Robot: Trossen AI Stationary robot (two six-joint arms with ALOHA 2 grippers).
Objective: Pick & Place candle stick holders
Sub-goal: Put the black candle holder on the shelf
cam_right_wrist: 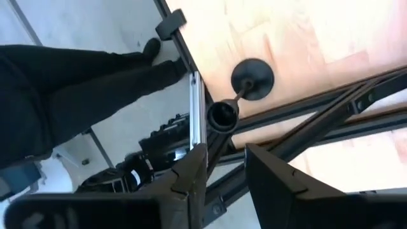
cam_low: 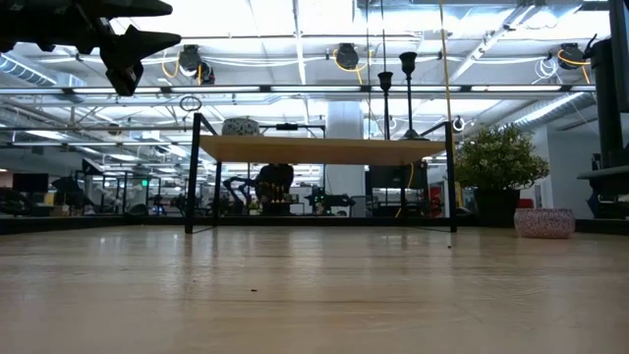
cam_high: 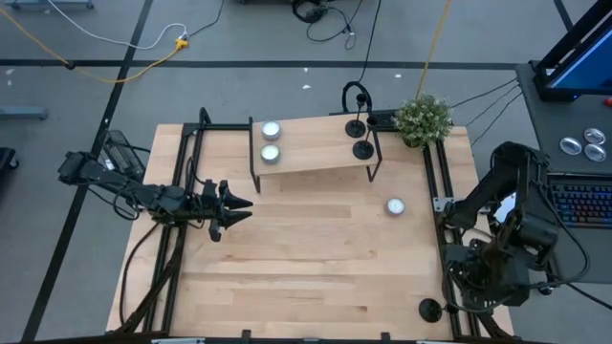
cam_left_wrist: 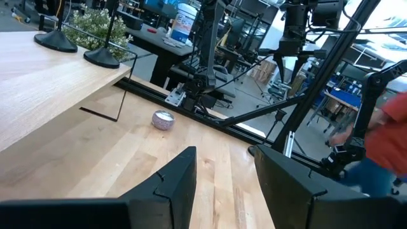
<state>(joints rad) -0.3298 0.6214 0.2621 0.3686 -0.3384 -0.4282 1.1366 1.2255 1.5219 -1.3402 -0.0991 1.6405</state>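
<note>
Take the raised wooden shelf on the bench as your reference. Two candle stick holders stand upright on the shelf's end nearest the potted plant, one just beside the other; in the low view they rise as thin stems above the shelf top. A third candle stick holder stands well apart from the shelf, at the bench corner beside the right arm's base; the right wrist view shows its disc base on the wood and its stem top pointing toward the camera. Two tealights sit on the shelf's opposite end, and one more tealight lies on the bench just off the shelf's plant-side leg. You find the left hand raised above the bench, off the shelf's tealight end, with its fingers partly open and holding nothing. The right hand hangs folded back, well apart from the shelf, above the corner holder, with its fingers parted and empty. A person's dark-trousered leg stands on the floor beyond that corner.
</note>
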